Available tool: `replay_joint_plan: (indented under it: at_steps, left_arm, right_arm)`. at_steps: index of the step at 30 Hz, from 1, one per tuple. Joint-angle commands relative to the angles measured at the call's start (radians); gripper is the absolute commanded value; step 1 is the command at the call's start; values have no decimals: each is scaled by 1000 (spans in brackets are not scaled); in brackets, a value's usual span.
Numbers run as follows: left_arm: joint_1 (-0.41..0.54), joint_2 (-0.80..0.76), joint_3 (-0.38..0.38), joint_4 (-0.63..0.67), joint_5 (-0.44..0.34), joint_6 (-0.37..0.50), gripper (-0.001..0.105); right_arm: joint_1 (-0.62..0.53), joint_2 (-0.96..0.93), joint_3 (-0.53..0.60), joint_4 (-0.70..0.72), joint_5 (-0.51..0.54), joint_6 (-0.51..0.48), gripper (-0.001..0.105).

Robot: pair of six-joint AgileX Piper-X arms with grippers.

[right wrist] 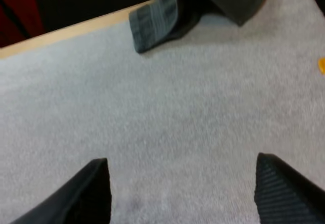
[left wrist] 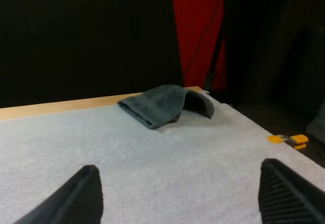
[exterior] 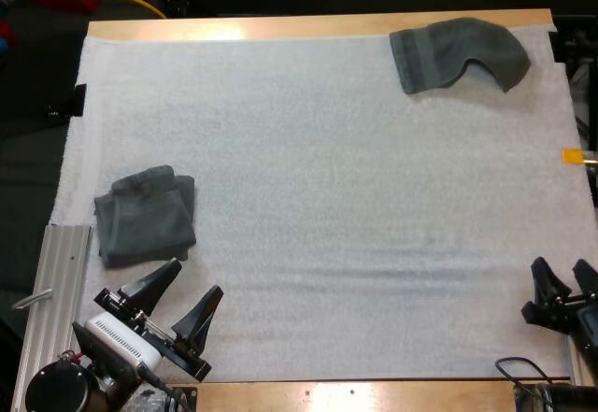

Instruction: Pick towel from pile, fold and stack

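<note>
my left gripper (exterior: 194,277): jaws apart, empty, near the folded towel (exterior: 145,216)
my right gripper (exterior: 562,264): jaws apart, empty, at the mat's (exterior: 327,197) near right edge
crumpled towel (exterior: 458,52): mat's far right corner, well apart from both

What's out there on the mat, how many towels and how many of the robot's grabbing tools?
Towels: 2 (crumpled towel, folded towel)
Tools: 2 (left tool, right tool, both open)
Total: 4
</note>
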Motion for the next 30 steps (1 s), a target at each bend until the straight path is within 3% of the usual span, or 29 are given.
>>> replay_joint_plan:
  at_steps: [1,8,13,21,24,30]
  left_arm:
    - [-4,-105,-8,-17,6,-23,62]
    - [-4,15,-62,-17,38,-45,62]
    - [-4,162,-149,-17,62,-45,62]
    - [-4,380,-282,32,72,-11,62]
    - [-4,455,-338,69,54,21,62]
    - [-47,535,-411,81,-64,67,62]
  right_arm:
    - [-1,36,-36,-11,-9,1,59]
    - [-1,221,-147,-11,-9,-1,59]
    - [-1,364,-226,-11,-9,2,59]
    - [-1,564,-340,-11,-16,90,59]
    - [-1,622,-384,-11,-31,90,59]
    - [-1,736,-460,-32,-64,90,59]
